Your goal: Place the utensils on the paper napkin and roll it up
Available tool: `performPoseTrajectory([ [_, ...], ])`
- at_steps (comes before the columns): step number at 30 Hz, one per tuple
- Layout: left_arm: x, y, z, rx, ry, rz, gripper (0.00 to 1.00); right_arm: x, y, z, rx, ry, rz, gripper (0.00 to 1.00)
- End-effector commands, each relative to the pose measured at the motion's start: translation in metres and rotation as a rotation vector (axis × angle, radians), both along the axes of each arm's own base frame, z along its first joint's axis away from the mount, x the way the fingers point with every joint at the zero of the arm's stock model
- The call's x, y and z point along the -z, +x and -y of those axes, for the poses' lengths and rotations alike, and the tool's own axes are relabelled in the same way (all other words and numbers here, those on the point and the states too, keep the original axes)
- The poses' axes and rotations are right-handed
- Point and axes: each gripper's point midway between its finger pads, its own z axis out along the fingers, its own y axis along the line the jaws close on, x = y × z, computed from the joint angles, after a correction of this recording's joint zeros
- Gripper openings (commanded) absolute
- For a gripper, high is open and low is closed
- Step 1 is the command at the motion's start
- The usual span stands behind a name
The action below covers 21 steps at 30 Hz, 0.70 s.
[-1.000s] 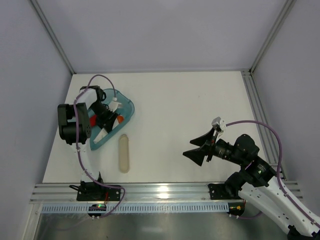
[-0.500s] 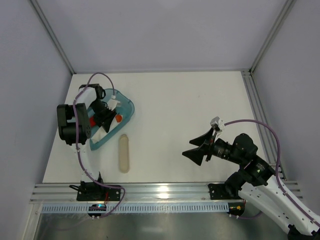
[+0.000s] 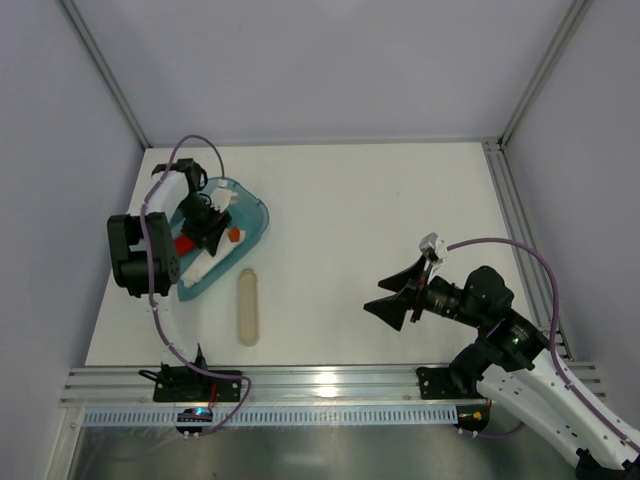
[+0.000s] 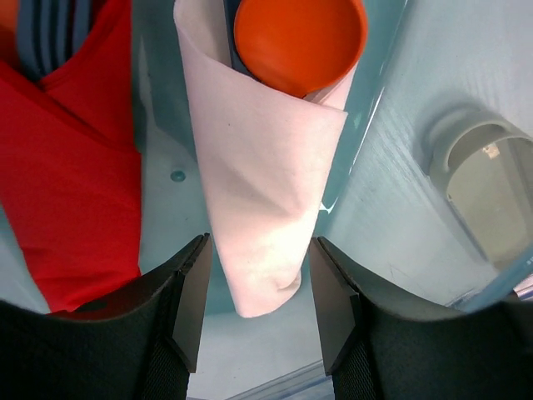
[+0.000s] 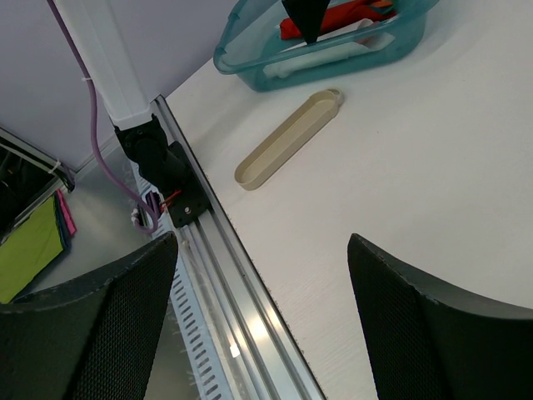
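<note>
The napkin (image 4: 258, 183), wrapped around an orange spoon (image 4: 300, 42), is lying in the teal tray (image 4: 416, 100) beside a red napkin (image 4: 75, 167) that is enclosing blue-grey cutlery (image 4: 46, 33). It is being straddled by the left gripper (image 4: 260, 283), jaws released; contact cannot be told. A beige holder (image 3: 248, 307) is lying just beside the tray. The right gripper (image 3: 392, 296) is being held above the table (image 3: 400, 200), jaws spread, well apart.

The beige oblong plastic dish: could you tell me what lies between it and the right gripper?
Nothing: bare white table separates beige oblong dish and right gripper, per the top view.
</note>
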Motion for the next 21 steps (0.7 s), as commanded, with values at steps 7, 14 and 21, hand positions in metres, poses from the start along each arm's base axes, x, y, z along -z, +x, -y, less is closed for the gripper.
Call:
performPoseTrajectory([
  [7,-0.055,0.022,-0.001,-0.060,0.020,0.194,0.48,-0.010,0.006,-0.001,0.017,0.007,0.021,0.83],
  [14,-0.033,0.016,0.009,-0.104,-0.011,0.239,0.45,-0.019,0.004,-0.001,0.014,0.028,0.016,0.83],
  [21,0.005,0.008,0.011,-0.124,-0.011,0.197,0.45,-0.020,0.004,-0.001,0.028,0.049,-0.005,0.83],
])
